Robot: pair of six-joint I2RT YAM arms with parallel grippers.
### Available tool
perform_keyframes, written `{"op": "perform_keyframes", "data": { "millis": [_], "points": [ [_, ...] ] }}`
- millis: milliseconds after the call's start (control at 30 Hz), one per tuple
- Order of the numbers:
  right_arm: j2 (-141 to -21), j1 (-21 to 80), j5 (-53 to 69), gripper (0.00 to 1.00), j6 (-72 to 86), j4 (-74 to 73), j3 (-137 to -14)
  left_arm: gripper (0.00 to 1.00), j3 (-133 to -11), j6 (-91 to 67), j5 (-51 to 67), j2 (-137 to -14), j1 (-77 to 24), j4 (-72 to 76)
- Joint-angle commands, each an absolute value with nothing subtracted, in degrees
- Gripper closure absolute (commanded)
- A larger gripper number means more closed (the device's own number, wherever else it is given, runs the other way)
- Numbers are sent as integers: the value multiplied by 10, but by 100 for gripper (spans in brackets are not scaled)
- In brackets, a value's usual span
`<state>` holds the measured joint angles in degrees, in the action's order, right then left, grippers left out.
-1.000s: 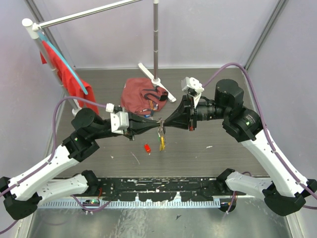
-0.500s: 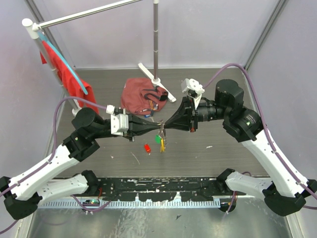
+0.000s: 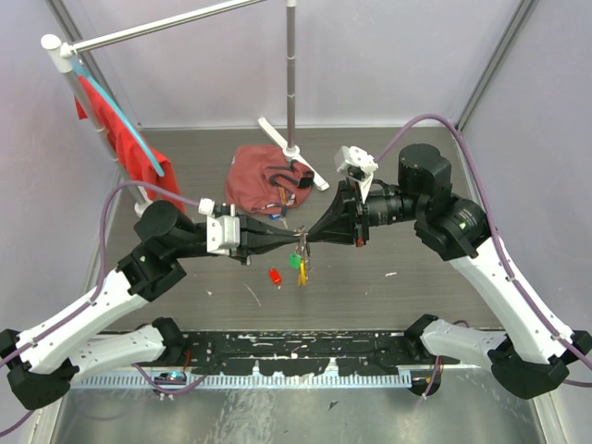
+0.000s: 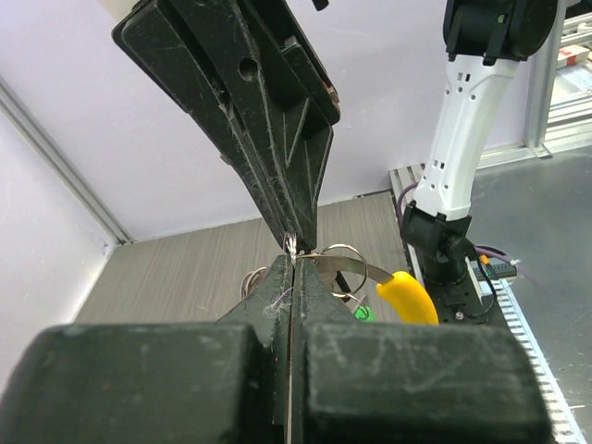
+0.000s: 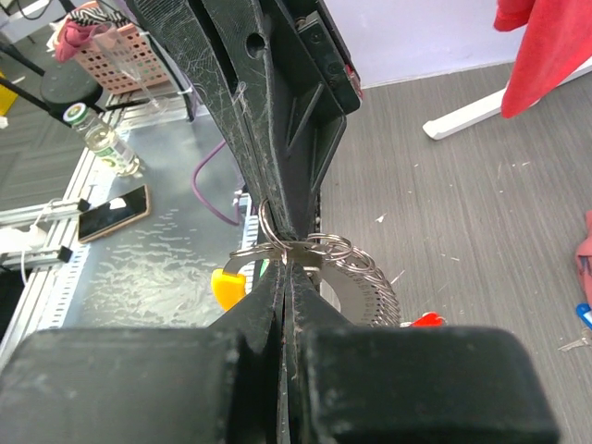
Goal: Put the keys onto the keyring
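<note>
Left fingers (image 3: 276, 240) and right fingers (image 3: 326, 228) meet tip to tip, both pinched shut on the keys (image 3: 300, 265); keyring (image 5: 368, 277) hangs at their tips; grey wood-grain desk (image 3: 388, 277) below; lilac walls (image 3: 388, 65) around.

light: bright, even, seemingly from overhead | shadows: soft, faint on table (image 3: 388, 296) | glare: rippled sheen on metal sheet (image 5: 157, 268) | focus: top view sharp; wrist views soften own near fingers (image 4: 166, 388) | edges: mild wide-angle bending

Keyring (image 5: 375, 280) shiny coiled metal; table (image 3: 416, 277) matt woodgrain.
</note>
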<state>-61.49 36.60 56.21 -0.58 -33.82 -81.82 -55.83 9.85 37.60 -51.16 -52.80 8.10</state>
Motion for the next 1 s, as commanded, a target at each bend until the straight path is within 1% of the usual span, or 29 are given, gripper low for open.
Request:
{"op": "perform_keyframes", "data": {
  "millis": [0, 100, 233, 267, 333, 400, 533, 667, 867, 967],
  "points": [
    [-626, 364, 572, 100, -15, -338, -844, 100, -588, 116, 414, -510, -531, 82],
    [-631, 363, 579, 99, -16, -346, -844, 100, -596, 124, 425, -513, -531, 76],
    [-633, 364, 583, 94, -20, -353, -843, 100, -602, 127, 434, -517, -531, 79],
    [-633, 364, 581, 91, -21, -353, -842, 100, -603, 127, 436, -517, -530, 80],
    [-631, 363, 573, 81, -26, -353, -842, 100, -604, 125, 436, -519, -531, 81],
    [-622, 363, 554, 74, -38, -353, -845, 100, -603, 124, 434, -520, -531, 82],
    [-591, 363, 496, 65, -65, -336, -842, 100, -596, 117, 423, -517, -531, 88],
    [-549, 364, 457, 63, -78, -288, -824, 100, -591, 108, 413, -517, -531, 96],
    [-493, 364, 443, 60, -80, -182, -757, 100, -589, 91, 385, -518, -531, 105],
    [-492, 364, 447, 60, -89, -177, -751, 100, -588, 80, 378, -522, -530, 114]
  ]
}}
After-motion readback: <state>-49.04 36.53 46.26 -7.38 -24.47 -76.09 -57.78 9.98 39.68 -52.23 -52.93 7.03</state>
